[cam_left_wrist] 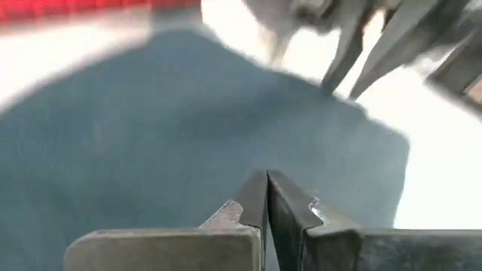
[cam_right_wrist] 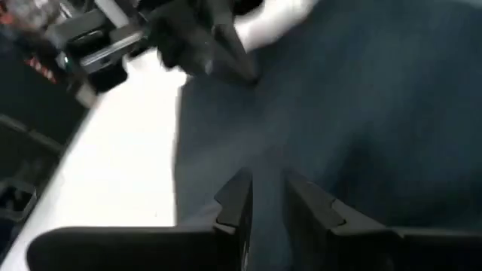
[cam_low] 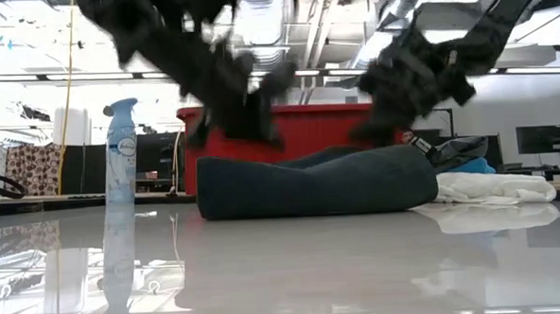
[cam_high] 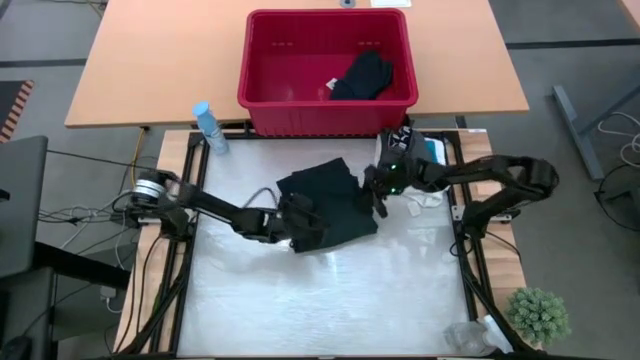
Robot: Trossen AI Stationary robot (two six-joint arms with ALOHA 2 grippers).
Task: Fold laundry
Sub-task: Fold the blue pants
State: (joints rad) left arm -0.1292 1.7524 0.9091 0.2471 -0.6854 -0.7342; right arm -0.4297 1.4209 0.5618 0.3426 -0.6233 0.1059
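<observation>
A dark grey garment (cam_high: 325,205) lies folded in a thick flat bundle on the white table top, also in the low view (cam_low: 319,184). My left gripper (cam_left_wrist: 267,175) is shut and hovers just above the garment's left part (cam_high: 308,218). My right gripper (cam_right_wrist: 267,181) hangs over the garment's right edge (cam_high: 378,195), its fingers a narrow gap apart with nothing seen between them. In the low view both grippers stand clear above the bundle. A white garment (cam_high: 425,198) and a teal one (cam_high: 437,150) lie at the table's right. A black garment (cam_high: 362,75) lies in the red basket (cam_high: 270,60).
The red basket stands beyond the table's far edge on a wooden table. A pale blue spray bottle (cam_high: 210,128) stands upright at the far left corner. A small green plant (cam_high: 540,315) sits off the near right corner. The near half of the table top (cam_high: 330,300) is bare.
</observation>
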